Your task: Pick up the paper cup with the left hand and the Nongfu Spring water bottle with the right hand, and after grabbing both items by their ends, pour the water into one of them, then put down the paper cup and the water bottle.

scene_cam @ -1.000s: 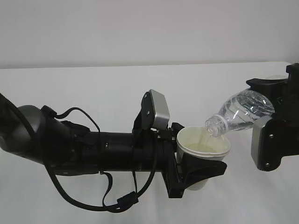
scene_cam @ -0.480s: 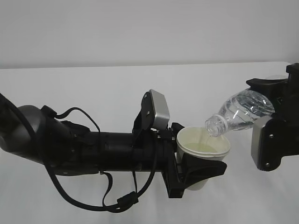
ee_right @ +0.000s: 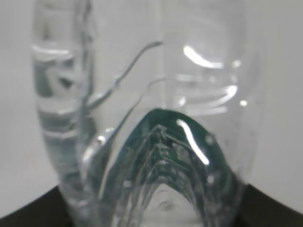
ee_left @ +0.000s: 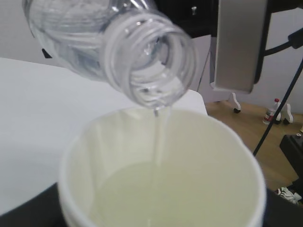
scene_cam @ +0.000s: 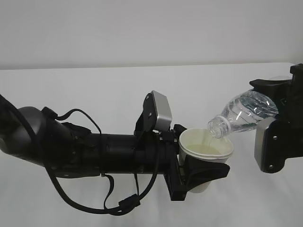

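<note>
left hand [scene_cam: 201, 172] clamps the paper cup [scene_cam: 206, 151] upright; right hand [scene_cam: 279, 127] grips the tilted nongfu spring water bottle [scene_cam: 244, 113] (capless), water [ee_left: 158, 137] streaming into cup.

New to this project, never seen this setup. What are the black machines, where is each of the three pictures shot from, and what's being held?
They are two robot arms, each ending in jaws. The exterior view looks at the white table from in front. The left gripper holds the paper cup off the table; the right gripper holds the water bottle tilted, its open neck over the cup. The other two pictures come from cameras on the wrists. The left wrist view looks into the cup, where a thin stream of water falls from the bottle mouth. The right wrist view is filled by the bottle up close. Nothing else shows on the table.
</note>
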You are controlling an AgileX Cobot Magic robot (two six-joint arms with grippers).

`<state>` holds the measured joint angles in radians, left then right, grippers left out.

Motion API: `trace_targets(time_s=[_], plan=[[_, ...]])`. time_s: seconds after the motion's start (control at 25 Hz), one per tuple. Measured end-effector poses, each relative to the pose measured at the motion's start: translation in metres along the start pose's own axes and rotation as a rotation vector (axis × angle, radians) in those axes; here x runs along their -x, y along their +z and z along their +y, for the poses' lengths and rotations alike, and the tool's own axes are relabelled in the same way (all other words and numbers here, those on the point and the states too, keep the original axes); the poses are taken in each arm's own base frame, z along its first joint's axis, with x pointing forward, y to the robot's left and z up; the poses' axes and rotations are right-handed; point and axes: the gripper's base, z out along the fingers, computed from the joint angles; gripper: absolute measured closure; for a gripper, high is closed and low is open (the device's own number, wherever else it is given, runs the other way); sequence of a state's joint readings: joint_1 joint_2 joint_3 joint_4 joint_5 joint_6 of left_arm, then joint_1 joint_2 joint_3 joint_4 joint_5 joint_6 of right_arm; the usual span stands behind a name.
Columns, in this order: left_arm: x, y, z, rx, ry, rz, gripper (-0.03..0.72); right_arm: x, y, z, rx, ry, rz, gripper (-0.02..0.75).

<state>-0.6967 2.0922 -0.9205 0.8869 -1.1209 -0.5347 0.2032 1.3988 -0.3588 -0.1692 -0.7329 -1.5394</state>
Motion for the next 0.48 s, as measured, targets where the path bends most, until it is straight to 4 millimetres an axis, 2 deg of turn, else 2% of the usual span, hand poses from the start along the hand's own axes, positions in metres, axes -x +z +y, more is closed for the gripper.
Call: trace_targets(time_s=[0.48], plan=[[-0.0001, 0.0000, 0.0000, 0.000, 0.000, 0.001, 0.218, 0.0000, 0.0000, -0.0002, -0.002, -0.001, 0.000, 0.332]])
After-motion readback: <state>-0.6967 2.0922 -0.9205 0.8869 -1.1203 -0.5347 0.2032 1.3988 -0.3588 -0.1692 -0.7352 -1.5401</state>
